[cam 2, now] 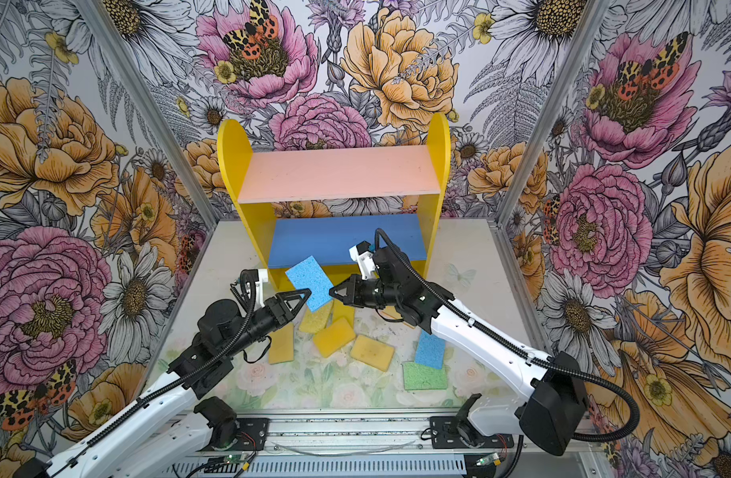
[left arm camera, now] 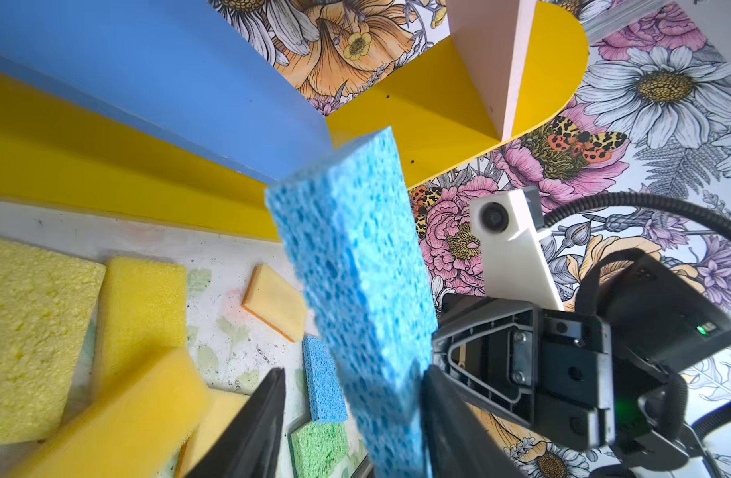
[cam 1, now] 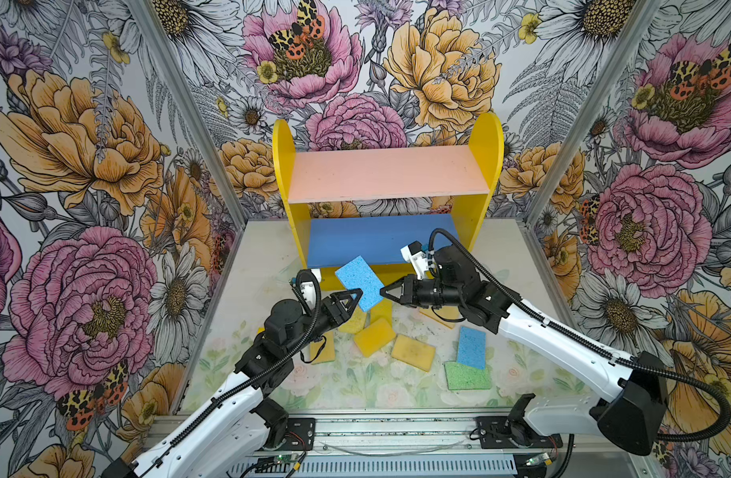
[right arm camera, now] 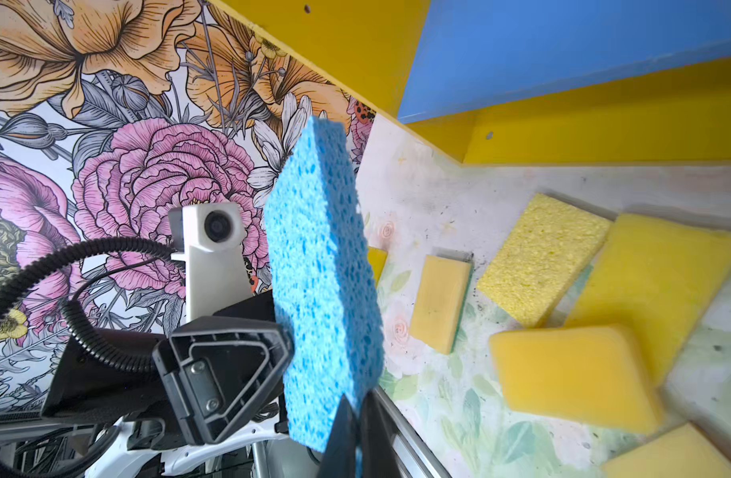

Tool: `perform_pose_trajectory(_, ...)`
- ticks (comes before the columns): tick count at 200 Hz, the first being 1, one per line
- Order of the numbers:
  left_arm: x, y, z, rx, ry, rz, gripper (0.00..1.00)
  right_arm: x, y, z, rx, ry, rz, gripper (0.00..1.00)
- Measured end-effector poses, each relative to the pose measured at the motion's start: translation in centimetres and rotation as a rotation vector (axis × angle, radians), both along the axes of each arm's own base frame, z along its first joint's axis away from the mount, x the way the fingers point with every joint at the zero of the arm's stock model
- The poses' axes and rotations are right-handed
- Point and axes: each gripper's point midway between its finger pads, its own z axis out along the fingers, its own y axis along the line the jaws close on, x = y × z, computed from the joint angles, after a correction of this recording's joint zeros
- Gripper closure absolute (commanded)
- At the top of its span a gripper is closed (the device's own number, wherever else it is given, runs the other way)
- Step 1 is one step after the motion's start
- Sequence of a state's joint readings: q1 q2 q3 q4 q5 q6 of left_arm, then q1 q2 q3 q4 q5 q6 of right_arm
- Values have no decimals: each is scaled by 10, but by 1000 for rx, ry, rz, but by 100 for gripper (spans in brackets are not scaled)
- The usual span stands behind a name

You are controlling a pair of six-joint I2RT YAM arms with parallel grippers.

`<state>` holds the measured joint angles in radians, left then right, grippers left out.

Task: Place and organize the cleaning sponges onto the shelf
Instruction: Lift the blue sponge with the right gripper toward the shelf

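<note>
Item: held blue sponge [cam 1: 359, 283], raised above the counter [cam 1: 264, 265], just in front of the shelf [cam 1: 390, 174] at its blue lower board.
Orientation: broad face up in both top views; long axis diagonal, far-left to near-right.
Grip: the right hand [cam 1: 383, 291] is pinched closed on its near-right end. The left hand [cam 1: 357, 294] is half-spread astride the near-left edge; in the left wrist view one finger touches and the other stands clear.
Setting: pale counter with a faded flower print, floral wallpaper [cam 1: 86, 145] on three sides, shelf at the back.
Count on the counter: one second blue sponge [cam 1: 471, 347], its corner overlapping one green sponge [cam 1: 467, 375]; at least six yellow sponges [cam 1: 374, 336], scattered, some overlapping.
</note>
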<state>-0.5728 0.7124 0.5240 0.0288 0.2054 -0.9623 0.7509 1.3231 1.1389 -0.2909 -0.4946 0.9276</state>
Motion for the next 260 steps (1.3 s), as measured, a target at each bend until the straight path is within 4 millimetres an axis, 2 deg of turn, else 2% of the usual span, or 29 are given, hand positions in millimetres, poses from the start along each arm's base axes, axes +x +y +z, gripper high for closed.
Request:
perform_pose_trajectory(24, 5, 13, 10, -14, -25, 42, 69, -4, 9, 0, 1, 8, 20, 94)
perform_pose_trajectory(48, 9, 22, 21, -26, -46, 60, 89, -6, 16, -1, 1, 19, 31, 88)
perform_pose_trajectory(59, 10, 24, 25, -24, -58, 57, 100, -8, 21, 0, 2, 18, 42, 76)
perform_pose_trajectory(80, 13, 31, 33, -29, -70, 49, 100, -11, 29, 7, 15, 11, 74, 51)
perform_pose_trajectory(96, 18, 40, 39, -33, -73, 46, 100, -14, 33, 17, 38, 3, 111, 42)
perform_pose_trajectory(112, 24, 51, 42, -43, -62, 38, 100, -15, 34, 26, 61, -9, 150, 42)
perform_pose_trajectory(129, 29, 57, 45, -59, -40, 9, 100, -7, 27, 35, 80, -26, 155, 42)
perform_pose_trajectory(163, 26, 47, 47, -84, 7, -106, 100, 4, 26, 49, 102, -57, 174, 46)
perform_pose_trajectory(192, 21, 41, 54, -91, 4, -170, 100, 4, 32, 49, 106, -57, 210, 52)
perform_pose_trajectory(227, 21, 43, 75, -95, -30, -195, 100, 5, 37, 47, 105, -44, 231, 56)
perform_pose_trajectory(260, 24, 44, 78, -95, -29, -204, 100, 1, 40, 50, 112, -46, 250, 62)
